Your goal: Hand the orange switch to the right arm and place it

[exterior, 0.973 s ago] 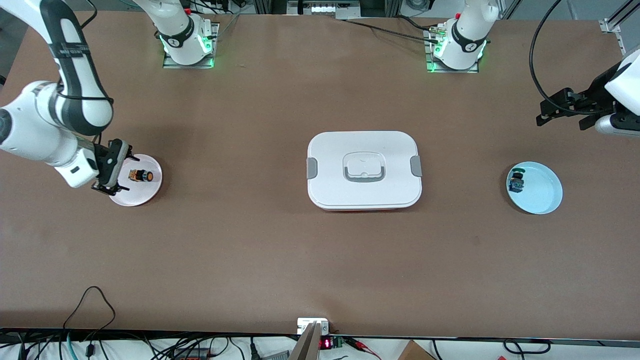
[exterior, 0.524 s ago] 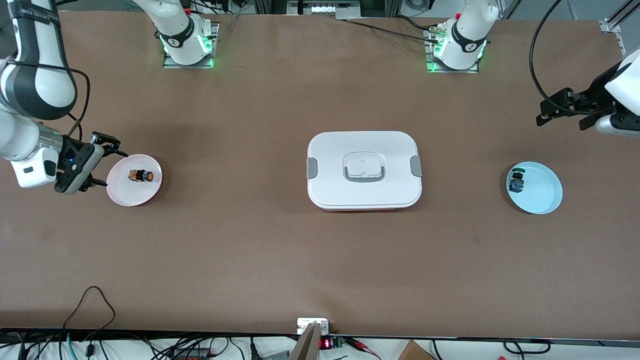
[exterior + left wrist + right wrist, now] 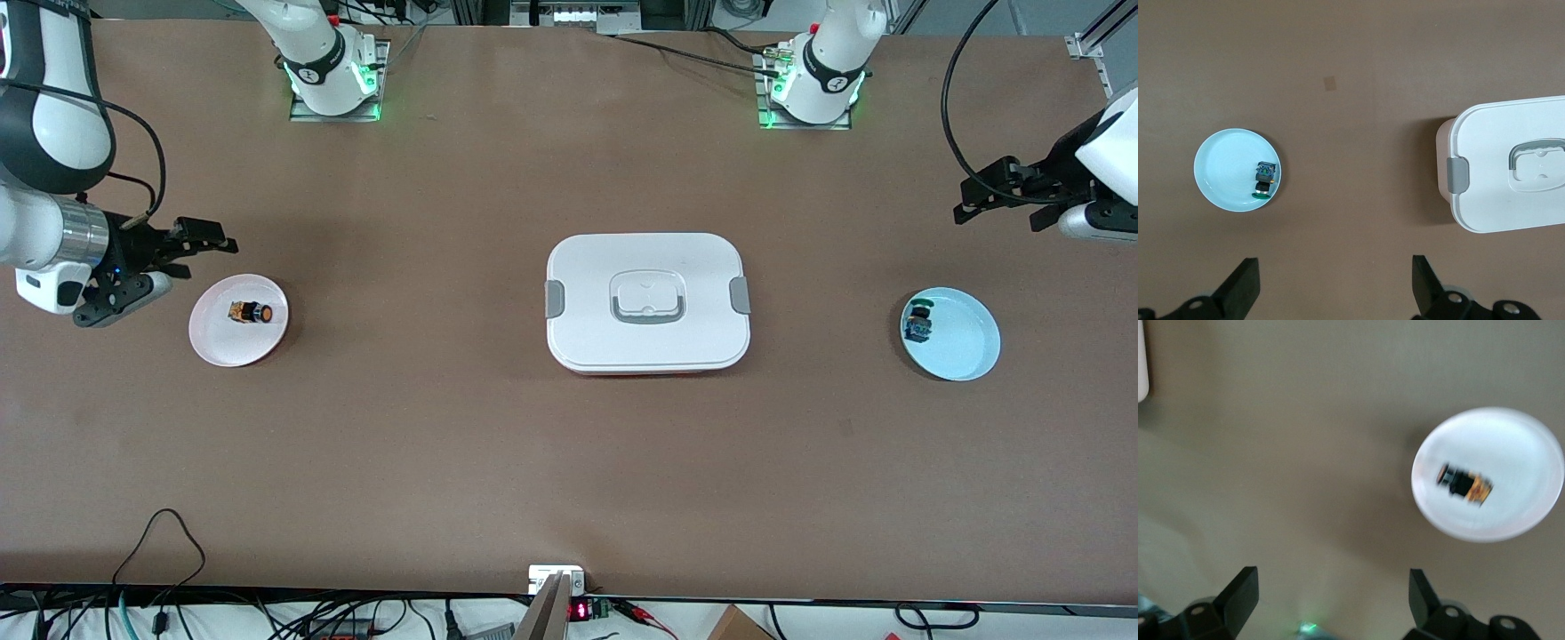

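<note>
The orange switch (image 3: pixel 250 313) lies on its side on a pale pink plate (image 3: pixel 222 342) toward the right arm's end of the table. In the right wrist view the switch (image 3: pixel 1465 483) shows on the plate (image 3: pixel 1515 443). My right gripper (image 3: pixel 197 262) is open and empty, up in the air just off the plate's edge; its fingers (image 3: pixel 1238 590) stand wide apart. My left gripper (image 3: pixel 965 203) is open and empty, waiting above the table at the left arm's end; its fingers (image 3: pixel 1245 287) are spread.
A white lidded box (image 3: pixel 647 302) sits mid-table and also shows in the left wrist view (image 3: pixel 1511 173). A light blue plate (image 3: pixel 965 342) toward the left arm's end holds a green-capped blue switch (image 3: pixel 918 324), also seen in the left wrist view (image 3: pixel 1264 179).
My right gripper has drawn back from over the pink plate toward the right arm's end of the table. The orange switch stays on the plate. The left arm has not moved.
</note>
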Motion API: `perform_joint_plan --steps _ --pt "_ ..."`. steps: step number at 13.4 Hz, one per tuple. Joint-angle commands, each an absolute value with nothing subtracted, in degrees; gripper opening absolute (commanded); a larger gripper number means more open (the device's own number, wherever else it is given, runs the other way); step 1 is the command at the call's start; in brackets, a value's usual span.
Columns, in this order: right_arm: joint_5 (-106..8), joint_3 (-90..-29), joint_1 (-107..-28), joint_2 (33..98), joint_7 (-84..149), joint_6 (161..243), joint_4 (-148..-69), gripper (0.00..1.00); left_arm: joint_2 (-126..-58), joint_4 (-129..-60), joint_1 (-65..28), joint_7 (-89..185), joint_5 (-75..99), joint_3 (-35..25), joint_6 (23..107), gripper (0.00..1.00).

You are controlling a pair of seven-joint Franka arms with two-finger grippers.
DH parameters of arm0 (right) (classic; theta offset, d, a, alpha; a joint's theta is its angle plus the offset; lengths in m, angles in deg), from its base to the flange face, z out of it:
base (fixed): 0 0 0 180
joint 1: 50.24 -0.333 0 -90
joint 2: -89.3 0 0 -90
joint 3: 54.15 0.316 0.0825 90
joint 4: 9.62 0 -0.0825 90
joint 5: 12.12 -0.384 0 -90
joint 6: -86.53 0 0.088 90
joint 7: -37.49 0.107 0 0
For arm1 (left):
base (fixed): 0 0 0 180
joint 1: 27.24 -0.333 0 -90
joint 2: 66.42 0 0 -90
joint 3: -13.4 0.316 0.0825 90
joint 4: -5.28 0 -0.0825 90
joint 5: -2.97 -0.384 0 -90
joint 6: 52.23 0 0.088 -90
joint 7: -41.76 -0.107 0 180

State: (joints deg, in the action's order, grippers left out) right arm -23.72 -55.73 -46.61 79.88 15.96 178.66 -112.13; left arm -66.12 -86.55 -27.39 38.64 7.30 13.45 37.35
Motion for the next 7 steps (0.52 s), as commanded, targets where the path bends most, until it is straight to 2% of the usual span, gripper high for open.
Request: perform_joint_plan --steps 1,5,7 --pt "-20.8 -55.8 -48.5 82.2 25.7 172.8 -110.4 1.00 -66.6 -85.3 -27.2 39.4 6.0 13.5 36.5 1.00" --pt "-10.4 -56.3 -52.6 82.1 25.4 173.8 -104.2 1.00 -66.6 -85.4 -27.7 39.4 6.0 13.5 36.4 1.00" --pt "-9.4 -58.1 -52.6 82.1 26.1 183.3 -103.9 1.00 -66.7 -85.3 -27.6 39.4 6.0 13.5 36.4 1.00"
